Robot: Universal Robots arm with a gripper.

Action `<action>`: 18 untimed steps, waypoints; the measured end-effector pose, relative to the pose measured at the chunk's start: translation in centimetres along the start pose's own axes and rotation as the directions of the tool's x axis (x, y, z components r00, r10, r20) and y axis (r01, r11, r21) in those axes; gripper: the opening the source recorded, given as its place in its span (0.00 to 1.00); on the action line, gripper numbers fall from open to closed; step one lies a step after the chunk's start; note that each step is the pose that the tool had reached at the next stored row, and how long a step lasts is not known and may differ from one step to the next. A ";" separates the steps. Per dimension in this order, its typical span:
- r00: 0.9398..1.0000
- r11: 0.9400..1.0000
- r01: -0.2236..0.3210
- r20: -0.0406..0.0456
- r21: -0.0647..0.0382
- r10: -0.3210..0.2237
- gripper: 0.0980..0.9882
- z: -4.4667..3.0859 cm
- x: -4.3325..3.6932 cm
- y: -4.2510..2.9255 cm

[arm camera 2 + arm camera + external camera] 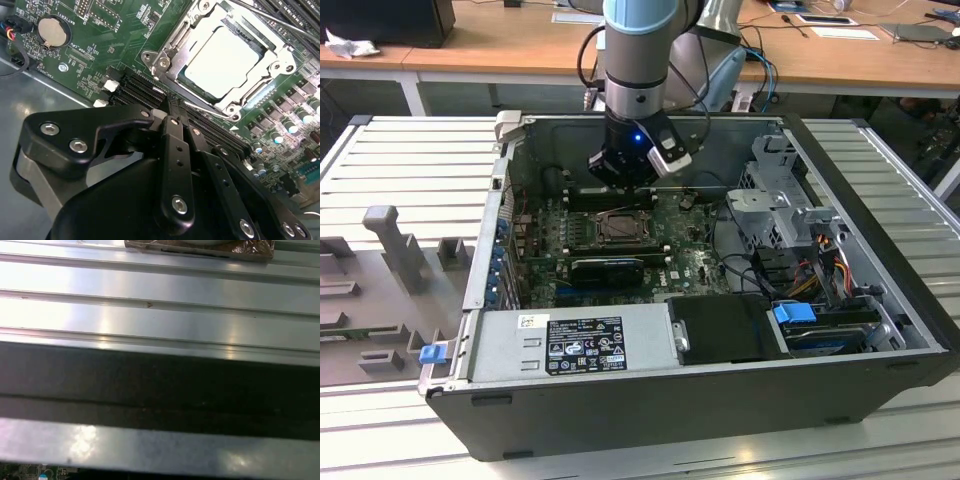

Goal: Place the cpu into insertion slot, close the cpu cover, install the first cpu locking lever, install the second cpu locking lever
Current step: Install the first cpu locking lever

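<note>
**Gripper over the far edge of the board, CPU seated in its slot**

The gripper (638, 160) hangs straight down from the arm (642, 50) inside the open case (880, 330), just beyond the far edge of the slot (620, 226). In the second wrist view its black fingers (175, 165) lie pressed together, closed on nothing, with their tips just short of the slot's frame and above the green board (115, 35).

Going left to right in the exterior view: the ribbed metal table (410, 160) with a grey fixture (390, 240) stands outside the case; then the case's left wall, the board with the slot near its middle, and the drive cage (780, 200) with cables on the right. The power supply (575, 342) closes off the near side. Open room lies above the slot.

The second wrist view shows the cpu (222, 59) lying flat in the slot, its pale top showing through the cover (192, 42), which lies down around it. A coin cell (52, 32) sits on the board well apart from it.

The first wrist view shows ribbed metal (160, 285) and a dark band (160, 390).
</note>
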State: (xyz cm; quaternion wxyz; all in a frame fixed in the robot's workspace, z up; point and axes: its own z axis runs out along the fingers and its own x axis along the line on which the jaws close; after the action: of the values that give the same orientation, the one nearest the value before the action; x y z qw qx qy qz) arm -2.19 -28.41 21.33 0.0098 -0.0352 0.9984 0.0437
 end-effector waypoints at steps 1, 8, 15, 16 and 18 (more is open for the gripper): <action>1.000 1.000 0.000 0.000 0.000 0.000 0.01 0.04 -0.02 -0.01; 1.000 1.000 0.000 0.000 0.000 0.000 0.01 0.34 -0.17 -0.11; 1.000 1.000 0.000 0.000 0.002 0.000 0.01 0.70 -0.26 -0.15; 1.000 1.000 0.000 0.000 0.003 0.000 0.01 0.76 -0.26 -0.15; 1.000 1.000 0.000 0.000 0.005 0.000 0.01 0.83 -0.27 -0.16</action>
State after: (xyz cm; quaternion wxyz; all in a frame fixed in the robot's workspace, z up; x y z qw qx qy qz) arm -1.90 -28.47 20.50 0.0098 -0.0353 0.9985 0.0415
